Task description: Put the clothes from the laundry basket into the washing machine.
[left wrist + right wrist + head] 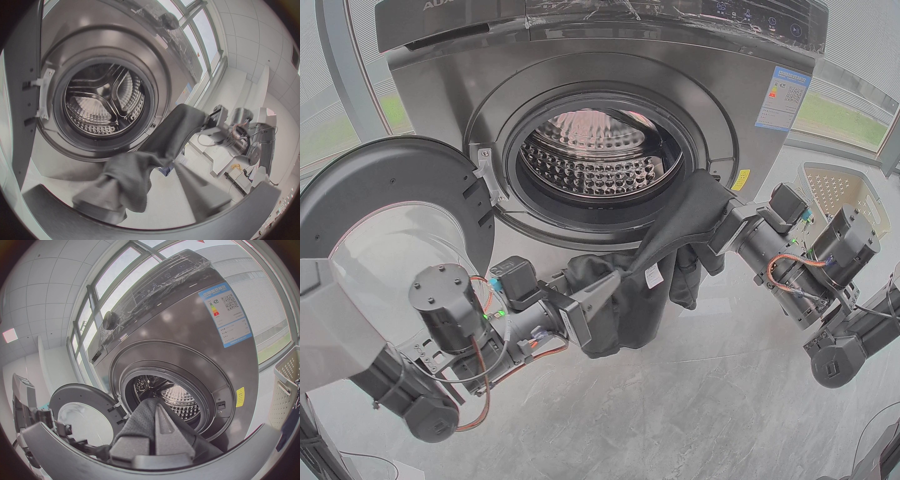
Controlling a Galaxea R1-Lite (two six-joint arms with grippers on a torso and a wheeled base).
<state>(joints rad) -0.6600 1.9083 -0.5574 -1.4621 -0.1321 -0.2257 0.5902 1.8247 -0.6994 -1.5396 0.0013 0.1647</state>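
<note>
washing machine (456, 81) with door (394, 181) swung open to the left, laundry basket (837, 187) on the floor (675, 406) at its right; a dark garment (687, 212) hangs just below the drum mouth (600, 156), clamped in the closed right tool (720, 215) and draped over one side of the half-open left tool (606, 290)

Left arm (456, 325) sits low, wrist bent, and the left claw (609, 300) points across toward the right claw (156, 415). The left jaws stand apart: one finger (200, 190) is bare, the other is wrapped in the garment (687, 212). Right arm (800, 281) is stretched in from the opposite side. Its claw, higher than the left one, is pinched tight on that same garment.
</note>
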